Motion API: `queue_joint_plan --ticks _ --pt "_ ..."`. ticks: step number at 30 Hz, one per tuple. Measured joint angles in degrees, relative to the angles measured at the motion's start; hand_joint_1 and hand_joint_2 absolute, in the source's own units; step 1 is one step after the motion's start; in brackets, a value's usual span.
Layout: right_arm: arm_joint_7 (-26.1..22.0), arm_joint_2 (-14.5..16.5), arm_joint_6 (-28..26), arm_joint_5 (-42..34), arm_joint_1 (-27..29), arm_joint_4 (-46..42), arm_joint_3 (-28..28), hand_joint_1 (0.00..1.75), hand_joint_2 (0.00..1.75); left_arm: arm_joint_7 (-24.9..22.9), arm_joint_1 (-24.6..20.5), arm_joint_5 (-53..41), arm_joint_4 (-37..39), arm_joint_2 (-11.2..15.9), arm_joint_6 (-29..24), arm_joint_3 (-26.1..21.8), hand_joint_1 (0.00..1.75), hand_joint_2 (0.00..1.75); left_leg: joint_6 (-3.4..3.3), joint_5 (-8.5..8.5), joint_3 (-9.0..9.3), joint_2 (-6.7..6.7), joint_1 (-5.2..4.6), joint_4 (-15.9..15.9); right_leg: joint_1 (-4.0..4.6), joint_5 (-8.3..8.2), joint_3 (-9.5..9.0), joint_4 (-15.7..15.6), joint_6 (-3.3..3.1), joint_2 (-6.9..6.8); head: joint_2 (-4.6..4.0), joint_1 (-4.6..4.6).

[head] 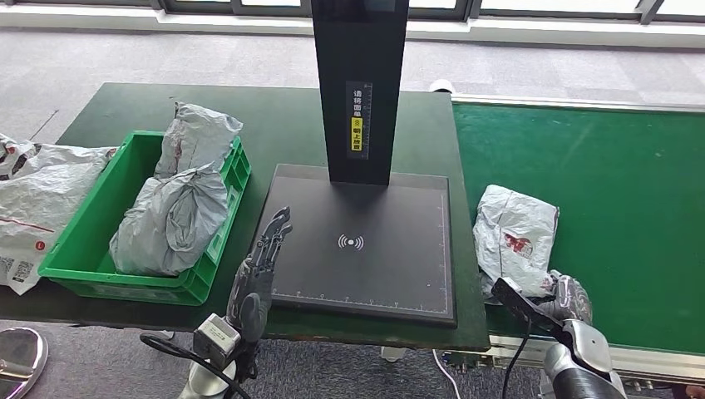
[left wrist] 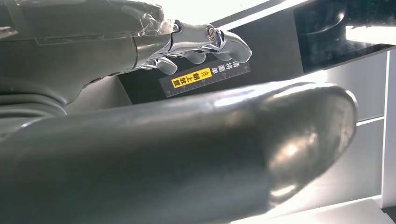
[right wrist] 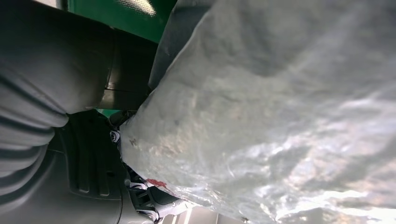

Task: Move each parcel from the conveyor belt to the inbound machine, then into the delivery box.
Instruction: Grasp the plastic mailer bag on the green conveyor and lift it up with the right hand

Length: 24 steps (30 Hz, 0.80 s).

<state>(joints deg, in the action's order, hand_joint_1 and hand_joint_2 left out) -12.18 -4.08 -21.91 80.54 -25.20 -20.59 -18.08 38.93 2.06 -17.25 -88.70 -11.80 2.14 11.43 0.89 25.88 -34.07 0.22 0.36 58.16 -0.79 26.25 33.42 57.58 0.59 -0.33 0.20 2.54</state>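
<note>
At the lower right of the head view, our right hand [head: 565, 301] is grasping the near edge of a grey parcel [head: 515, 234] lying on the green belt [head: 615, 183]. The bag looks light, soft and slippery, so we are judging a bunched edge the best hold. Our left hand [head: 259, 270] is hanging released.

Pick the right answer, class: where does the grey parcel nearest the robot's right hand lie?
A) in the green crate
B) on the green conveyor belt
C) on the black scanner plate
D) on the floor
B: the grey parcel lies on the green conveyor belt, right of the black scanner plate, with the right hand at its near edge.
</note>
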Motion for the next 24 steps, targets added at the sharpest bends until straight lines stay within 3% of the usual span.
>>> queue_joint_plan --ticks 7,12,18,24 --pt "-0.3 0.2 -2.0 -0.4 0.1 0.0 0.2 1.75 1.75 0.0 0.0 0.0 -0.1 0.0 0.0 0.0 0.0 0.0 0.0 0.0 0.0 0.0 0.0 0.0 0.0 0.0 0.0 0.0 0.0 0.0 0.0 0.0" --pt "-4.1 0.9 -15.5 -5.1 2.7 -4.9 1.0 1.75 1.75 -0.4 0.1 0.3 -0.2 0.0 -0.3 0.0 0.0 0.0 0.0 0.0 -0.01 -0.11 0.0 0.0 0.0 0.02 0.0 0.0 0.01 -0.11 0.0 -0.01" --pt "-10.5 3.6 -18.2 -12.5 16.2 -32.5 2.9 1.75 1.75 -0.1 0.5 1.3 -0.2 0.0 -0.9 -0.3 0.0 0.0 -0.01 0.04 -0.12 -0.45 0.01 0.0 0.02 0.18 -0.01 0.0 0.01 -0.39 0.0 0.0" --pt "-9.1 9.1 -18.4 -4.2 29.1 -59.9 11.3 1.75 1.75 0.5 0.7 3.1 -0.4 -0.7 -0.4 -0.9 0.0 0.0 0.11 0.15 -0.1 -0.35 0.06 0.0 0.14 0.31 0.03 0.0 -0.08 -0.38 0.0 -0.01"
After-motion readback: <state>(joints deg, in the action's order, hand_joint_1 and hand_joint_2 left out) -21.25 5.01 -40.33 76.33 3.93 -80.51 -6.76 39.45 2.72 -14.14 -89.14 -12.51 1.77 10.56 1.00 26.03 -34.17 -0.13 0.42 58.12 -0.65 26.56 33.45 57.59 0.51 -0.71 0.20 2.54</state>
